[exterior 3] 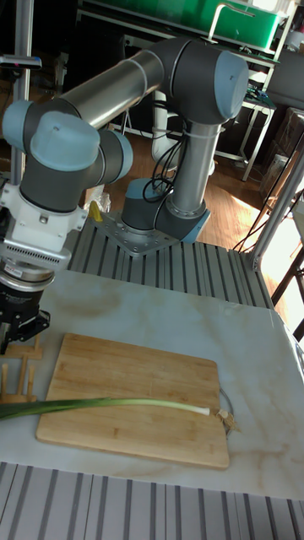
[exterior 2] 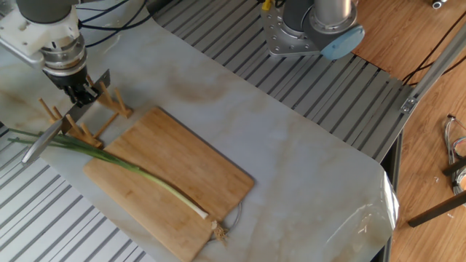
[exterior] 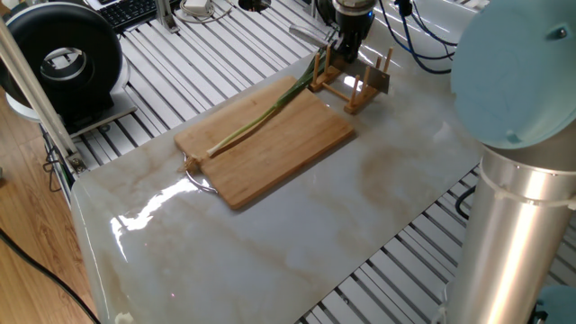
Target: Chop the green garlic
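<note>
The green garlic (exterior: 261, 112) lies lengthwise on the wooden board (exterior: 288, 153), white root end toward the board's handle and green leaves hanging over the far end. It is seen again as the green garlic (exterior 2: 138, 175) on the board (exterior 2: 182, 164), and as the green garlic (exterior 3: 110, 406) on the board (exterior 3: 127, 371). My gripper (exterior 2: 79, 98) hovers over a small wooden rack (exterior 2: 84, 124) just past the leafy end, opening around a knife (exterior 2: 47, 137) set in the rack, its handle sticking out over the leaves. The gripper (exterior: 346, 47) and gripper (exterior 3: 17, 331) show the same spot.
The board rests on a marble slab (exterior: 297, 243) over a slatted metal table. A black round device (exterior: 67, 58) and a keyboard (exterior: 135, 11) sit at the far left. The arm's base (exterior 2: 313, 25) stands at one table edge, and its big elbow (exterior: 517, 81) fills the right.
</note>
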Motion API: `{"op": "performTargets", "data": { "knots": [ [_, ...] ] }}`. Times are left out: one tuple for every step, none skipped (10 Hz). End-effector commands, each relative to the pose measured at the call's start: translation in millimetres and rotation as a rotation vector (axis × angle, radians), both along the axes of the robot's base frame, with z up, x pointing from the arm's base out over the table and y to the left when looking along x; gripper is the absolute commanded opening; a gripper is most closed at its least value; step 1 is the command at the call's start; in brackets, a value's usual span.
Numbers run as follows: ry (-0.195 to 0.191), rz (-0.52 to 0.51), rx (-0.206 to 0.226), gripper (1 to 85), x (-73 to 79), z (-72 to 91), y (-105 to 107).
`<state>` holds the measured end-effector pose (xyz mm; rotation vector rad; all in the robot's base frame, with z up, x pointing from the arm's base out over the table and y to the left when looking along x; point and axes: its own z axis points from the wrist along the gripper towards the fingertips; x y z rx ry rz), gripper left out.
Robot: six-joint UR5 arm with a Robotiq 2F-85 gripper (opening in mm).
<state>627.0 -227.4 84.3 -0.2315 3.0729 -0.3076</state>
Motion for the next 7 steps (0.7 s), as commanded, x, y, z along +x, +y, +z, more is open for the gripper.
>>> {"op": "performTargets", "data": {
  "knots": [
    [0.014,0.003,0.036,22.3,-3.6,26.2,17],
    [0.014,0.003,0.036,22.3,-3.3,38.3,24],
    [0.014,0.004,0.039,22.3,-3.0,50.4,32],
    [0.011,0.001,0.055,21.3,-1.6,61.7,45],
    [0.006,-0.016,0.079,19.0,-0.3,70.5,61],
    [-0.009,-0.041,0.087,4.0,3.8,75.5,75],
    [-0.019,-0.057,0.105,1.3,6.4,77.1,88]
  ]
}}
